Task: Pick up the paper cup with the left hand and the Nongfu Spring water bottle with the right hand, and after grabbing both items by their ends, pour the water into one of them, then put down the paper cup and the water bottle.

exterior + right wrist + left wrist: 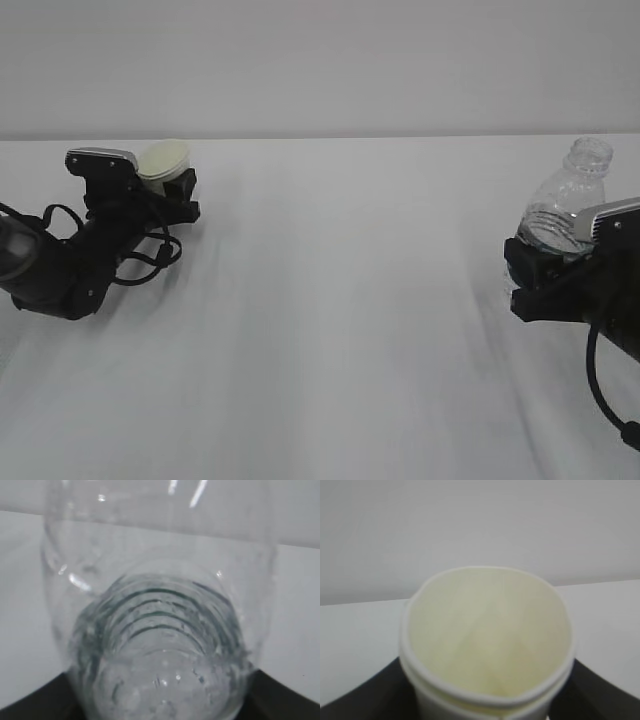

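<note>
Cup on the left, bottle on the right, both gripped.

The left hand (172, 185) clasps the paper cup (163, 160) between its jaws (mouth tilted toward the wrist camera); the right hand (530, 270) clasps the Nongfu Spring water bottle (566, 205), neck rising above the jaws.

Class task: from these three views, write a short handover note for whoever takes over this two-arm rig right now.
Left gripper: around the small white paper cup; whether its grip is firm is unclear. Cup looks empty.
Right gripper: holding the clear ribbed plastic bottle, uncapped and upright.
Both sit far apart at opposite sides of the white table.
Done: bottle held, cup too.
Left: bring together, pour, set both down.
</note>
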